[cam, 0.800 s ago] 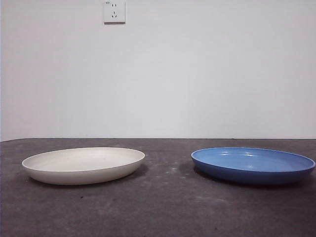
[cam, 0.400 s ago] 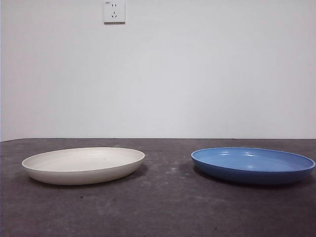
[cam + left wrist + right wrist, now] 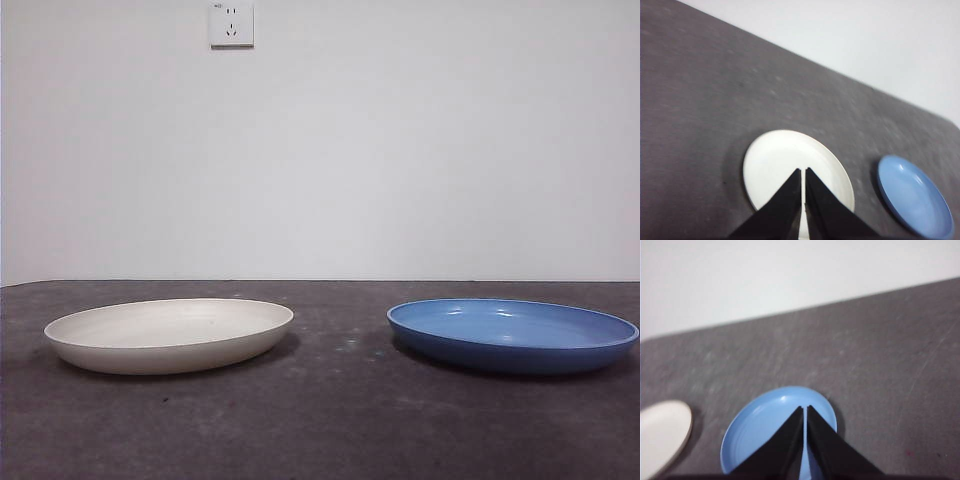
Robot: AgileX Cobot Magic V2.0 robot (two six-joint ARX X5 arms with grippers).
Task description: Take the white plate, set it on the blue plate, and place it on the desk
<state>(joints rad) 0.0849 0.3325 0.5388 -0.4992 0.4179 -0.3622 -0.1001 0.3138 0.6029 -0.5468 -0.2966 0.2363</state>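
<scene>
The white plate (image 3: 168, 334) lies on the desk (image 3: 330, 420) at the left, the blue plate (image 3: 512, 334) at the right, a gap between them. In the left wrist view my left gripper (image 3: 803, 171) is shut and empty, high above the white plate (image 3: 785, 165), with the blue plate (image 3: 912, 195) off to one side. In the right wrist view my right gripper (image 3: 804, 409) is shut and empty, high above the blue plate (image 3: 770, 425); the white plate's edge (image 3: 662, 432) shows beside it. Neither arm shows in the front view.
A white wall with a socket (image 3: 231, 23) stands behind the desk. The desk's far edge runs along the wall (image 3: 320, 280).
</scene>
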